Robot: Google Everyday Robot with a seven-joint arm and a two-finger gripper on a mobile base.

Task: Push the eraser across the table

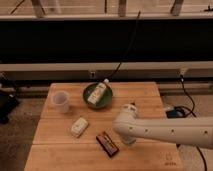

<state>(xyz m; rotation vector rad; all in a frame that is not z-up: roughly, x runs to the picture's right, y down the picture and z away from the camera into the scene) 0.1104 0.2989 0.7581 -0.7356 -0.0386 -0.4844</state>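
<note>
The eraser (107, 143) is a small flat dark block with reddish markings, lying near the front middle of the light wooden plank table (60, 150). My white arm reaches in from the right and bends down over the table. My gripper (128, 141) hangs at the arm's end, low over the table just right of the eraser. It is mostly hidden under the arm's bulky wrist, and I cannot tell whether it touches the eraser.
A translucent white cup (61, 101) stands at the back left. A green bowl (89, 92) holding a lying white bottle (98, 93) sits at the back middle. A small white block (79, 127) lies left of the eraser. A black cable hangs behind the table.
</note>
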